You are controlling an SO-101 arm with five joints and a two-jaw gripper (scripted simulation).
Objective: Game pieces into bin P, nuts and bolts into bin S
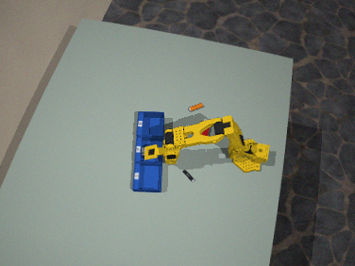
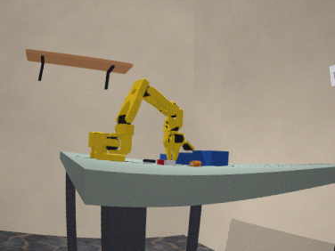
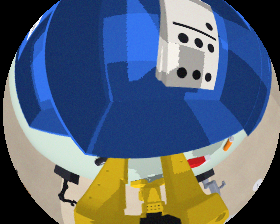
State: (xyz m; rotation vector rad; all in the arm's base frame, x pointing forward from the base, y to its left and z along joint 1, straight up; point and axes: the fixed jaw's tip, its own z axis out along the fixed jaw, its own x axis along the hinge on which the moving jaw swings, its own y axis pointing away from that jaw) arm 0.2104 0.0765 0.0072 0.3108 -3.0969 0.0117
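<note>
Three blue bins stand in a row: one end bin (image 1: pixel 151 124), a middle bin (image 3: pixel 150 130) under the gripper, and another end bin (image 1: pixel 150 178). Their labels are too small to read in the top view. A white label with black dots (image 3: pixel 192 57) is on the middle bin. My gripper (image 2: pixel 170 161) points down at table height beside the near wall of the bins. Its fingers are close together and seem shut on a small thing. The bin wall hides the fingertips in the wrist view, and I cannot make out the thing.
An orange cylinder (image 1: pixel 196 107) (image 2: pixel 195 164) (image 3: pixel 228 144) lies on the table to one side of the arm. A small black stick (image 1: pixel 188 174) (image 2: pixel 149 161) lies on the other side. A red thing (image 1: pixel 206 132) (image 2: pixel 160 162) (image 3: pixel 196 161) lies partly under the arm.
</note>
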